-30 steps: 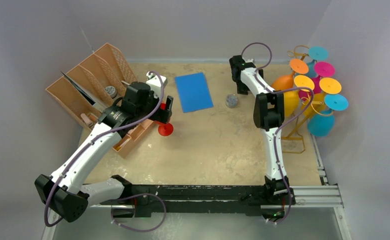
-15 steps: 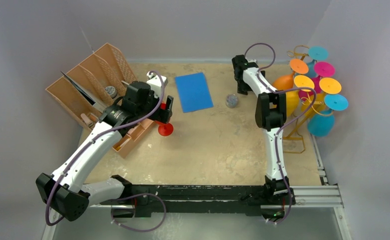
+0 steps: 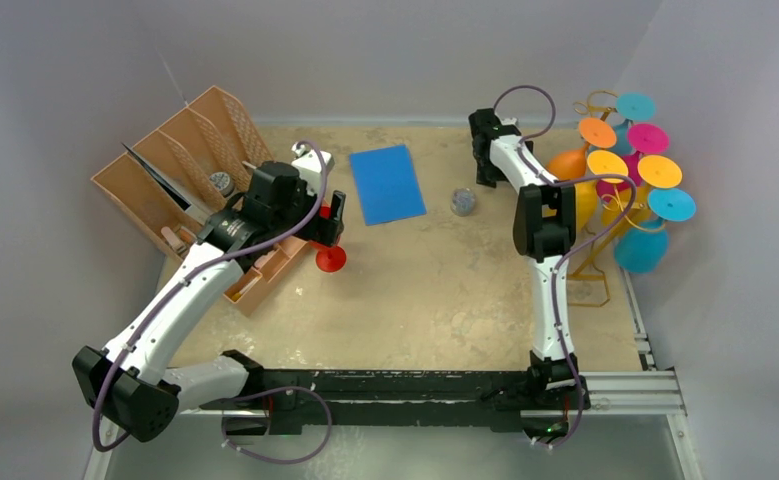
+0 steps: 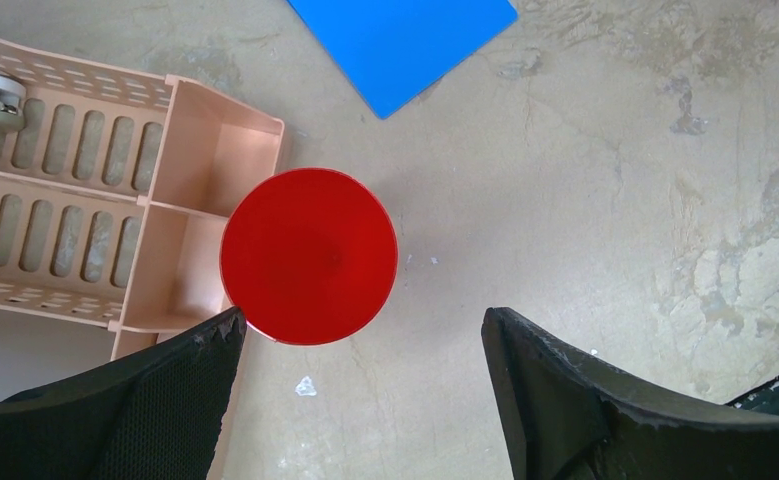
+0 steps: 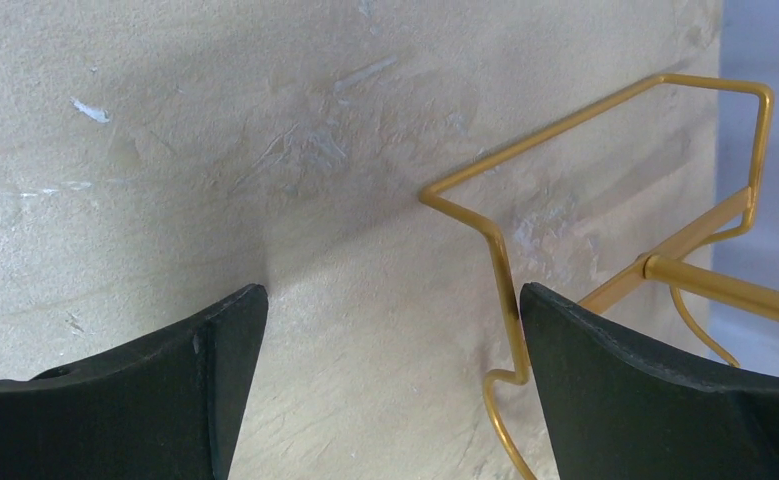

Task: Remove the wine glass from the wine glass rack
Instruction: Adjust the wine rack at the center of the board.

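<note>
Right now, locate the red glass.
Top view, left side: the red glass sits on the table beside the tray's corner, under the open left gripper.

1. The wine glass rack (image 5: 495, 250) is gold.
2. The wine glass (image 4: 309, 256) near the tray is plain red.
3. The glasses on the rack (image 3: 659, 171) are orange, yellow, magenta and turquoise.
4. The organizer tray (image 4: 85, 190) is light brown, with rows of slots.
5. The sheet (image 3: 387, 184) is plain blue.
6. The table (image 3: 445, 290) is beige, mottled with paler patches.
7. The left arm (image 3: 180, 300) and right arm (image 3: 547, 290) are white with black joints. Their cables (image 3: 520, 87) are purple.
8. The left gripper (image 4: 362, 330) and right gripper (image 5: 393, 300) are black.
</note>
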Tool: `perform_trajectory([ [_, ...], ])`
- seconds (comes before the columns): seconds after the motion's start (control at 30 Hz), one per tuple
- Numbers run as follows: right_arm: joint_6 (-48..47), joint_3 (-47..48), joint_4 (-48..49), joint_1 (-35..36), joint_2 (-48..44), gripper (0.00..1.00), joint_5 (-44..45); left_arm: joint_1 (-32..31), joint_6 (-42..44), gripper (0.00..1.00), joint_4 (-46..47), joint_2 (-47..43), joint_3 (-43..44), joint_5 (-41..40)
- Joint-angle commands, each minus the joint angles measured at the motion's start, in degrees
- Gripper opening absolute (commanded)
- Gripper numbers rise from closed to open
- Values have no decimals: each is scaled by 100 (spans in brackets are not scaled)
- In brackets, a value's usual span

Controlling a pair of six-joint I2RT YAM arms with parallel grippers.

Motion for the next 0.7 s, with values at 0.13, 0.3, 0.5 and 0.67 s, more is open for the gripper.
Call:
perform_trajectory([
  [0.13, 78, -257, 185, -126, -174, 99, -499, 148, -91, 87, 117, 67, 48, 283],
  [0.3, 128, -429, 346, -136, -241, 99, -718, 178, -101, 87, 125, 91, 44, 323],
  [0.5, 126, -584, 516, -130, -370, 99, -1198, 233, -110, 87, 134, 128, 52, 402],
  [0.67, 39, -726, 696, -135, -451, 97, -1725, 289, -119, 87, 143, 146, 53, 469],
])
